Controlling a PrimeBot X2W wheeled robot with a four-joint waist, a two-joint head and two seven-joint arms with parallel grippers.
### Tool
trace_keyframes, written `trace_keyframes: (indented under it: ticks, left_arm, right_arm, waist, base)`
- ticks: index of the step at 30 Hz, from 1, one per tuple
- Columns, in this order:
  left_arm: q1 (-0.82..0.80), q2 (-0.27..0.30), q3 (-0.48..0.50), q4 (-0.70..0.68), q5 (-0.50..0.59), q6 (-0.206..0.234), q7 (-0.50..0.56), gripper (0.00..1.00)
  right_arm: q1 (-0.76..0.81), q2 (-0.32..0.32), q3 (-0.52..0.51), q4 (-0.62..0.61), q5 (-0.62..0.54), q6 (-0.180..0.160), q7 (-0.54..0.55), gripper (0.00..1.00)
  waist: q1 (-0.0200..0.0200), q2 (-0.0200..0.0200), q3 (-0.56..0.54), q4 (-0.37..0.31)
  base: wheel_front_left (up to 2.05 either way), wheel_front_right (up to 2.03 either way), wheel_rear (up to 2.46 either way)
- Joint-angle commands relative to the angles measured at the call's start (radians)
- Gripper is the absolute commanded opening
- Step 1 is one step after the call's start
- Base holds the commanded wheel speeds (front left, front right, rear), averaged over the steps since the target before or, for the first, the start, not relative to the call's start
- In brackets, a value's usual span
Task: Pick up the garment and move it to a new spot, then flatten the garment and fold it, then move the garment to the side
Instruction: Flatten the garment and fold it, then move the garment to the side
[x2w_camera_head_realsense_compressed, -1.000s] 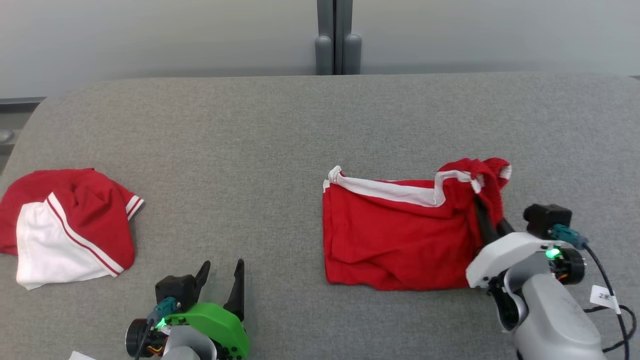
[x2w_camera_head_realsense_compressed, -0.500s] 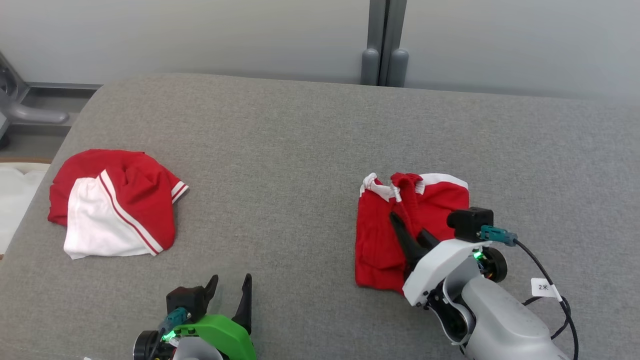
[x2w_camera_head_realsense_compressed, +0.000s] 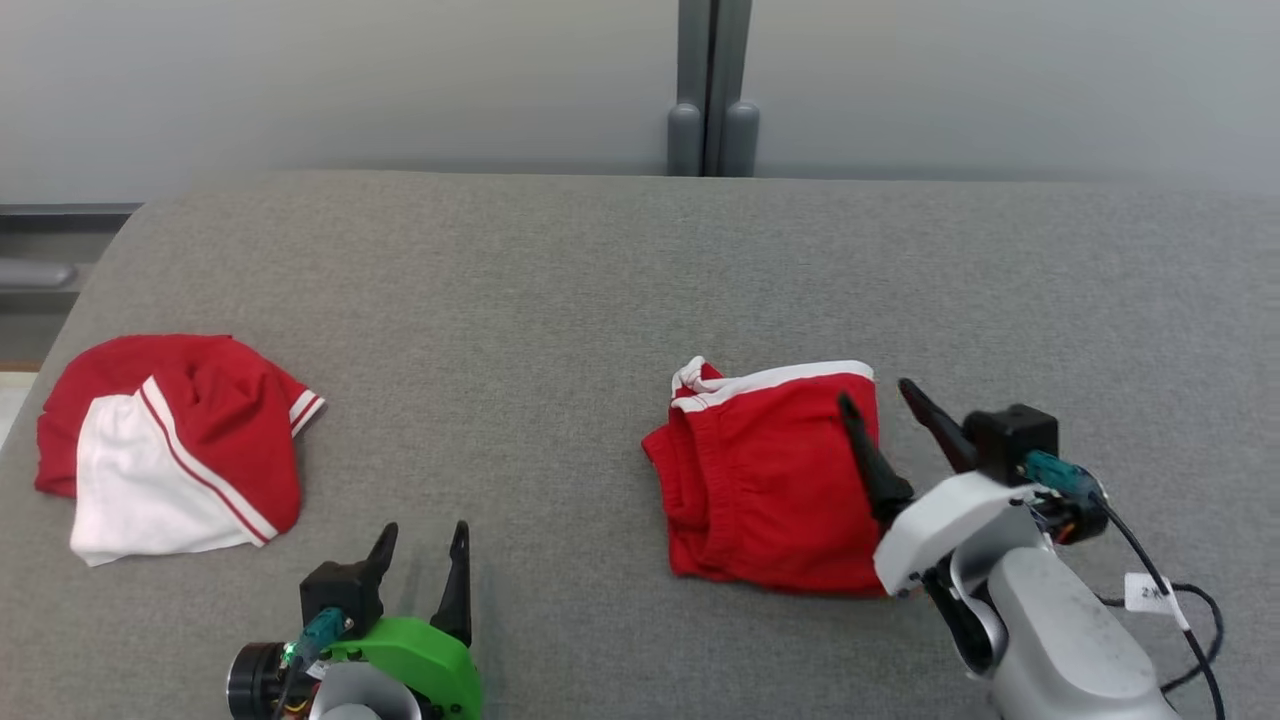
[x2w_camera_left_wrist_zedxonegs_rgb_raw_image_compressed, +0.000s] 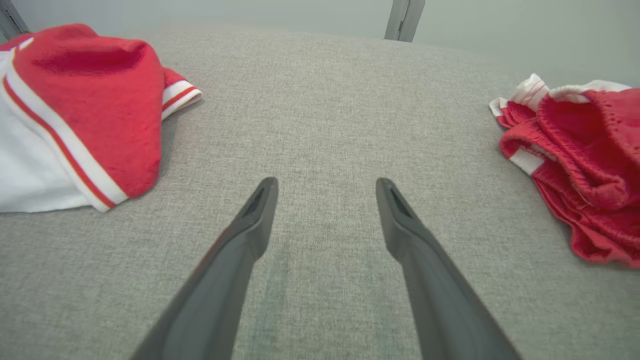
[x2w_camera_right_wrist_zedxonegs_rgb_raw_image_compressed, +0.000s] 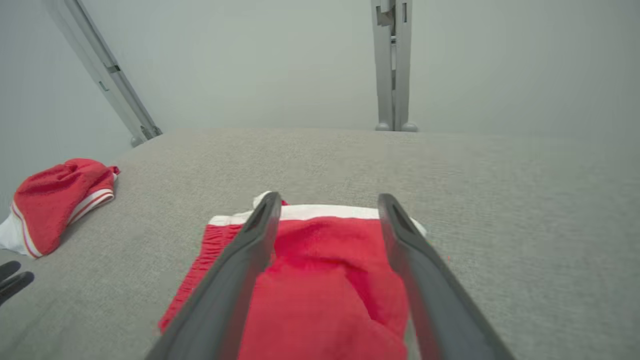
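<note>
Left claw (x2w_camera_head_realsense_compressed: 422, 530) is hovering over the near part of the desk (x2w_camera_head_realsense_compressed: 550, 300), fingers apart, empty. Right claw (x2w_camera_head_realsense_compressed: 875, 393), clamped on the garment (x2w_camera_head_realsense_compressed: 770, 480) a moment ago, is now standing spread above its right edge. The garment is lying folded over at mid-desk, narrower than before.

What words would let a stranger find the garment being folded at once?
On the grey table, look right of centre, beside the right claw. There lies the folded red garment. Unlike the crumpled garment at far left, it shows only a narrow white band, no large white panel.
</note>
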Motion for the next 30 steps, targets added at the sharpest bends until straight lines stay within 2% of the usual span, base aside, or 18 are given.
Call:
trace_keyframes:
  ticks: [1,6,11,23,27,30]
  left_arm:
    - [0.018,0.007,0.013,-0.021,0.023,0.002,0.0,1.0]
    - [0.047,0.01,0.046,-0.095,0.084,-0.005,0.0,1.0]
    - [0.093,0.009,0.071,-0.17,0.14,-0.008,0.0,1.0]
    - [0.206,-0.002,0.116,-0.238,0.175,-0.003,0.0,1.0]
    - [0.201,-0.004,0.113,-0.246,0.177,-0.01,0.0,1.0]
    - [0.18,-0.004,0.115,-0.245,0.174,-0.017,0.0,1.0]
  right_arm:
    - [0.04,-0.005,-0.05,-0.032,-0.065,-0.001,-0.004,1.0]
    - [0.145,-0.004,-0.179,-0.13,-0.215,-0.001,-0.003,1.0]
    - [0.237,-0.005,-0.232,-0.2,-0.245,-0.001,-0.003,1.0]
    - [0.348,-0.005,-0.236,-0.184,-0.213,-0.001,-0.003,1.0]
    - [0.32,-0.005,-0.225,-0.18,-0.207,-0.001,-0.003,1.0]
    - [0.255,-0.004,-0.179,-0.175,-0.201,-0.001,-0.003,1.0]
  waist:
    - [0.0,0.0,0.001,-0.046]
    - [0.0,0.0,-0.001,-0.094]
    - [0.0,0.0,-0.006,-0.128]
    - [0.0,0.0,-0.03,-0.142]
    - [0.0,0.0,-0.018,-0.129]
    - [0.0,0.0,0.006,-0.124]
  base:
    - [0.0,0.0,0.0]
    - [0.0,0.0,0.0]
    - [0.0,0.0,0.0]
    - [0.0,0.0,0.0]
    - [0.0,0.0,0.0]
    - [0.0,0.0,0.0]
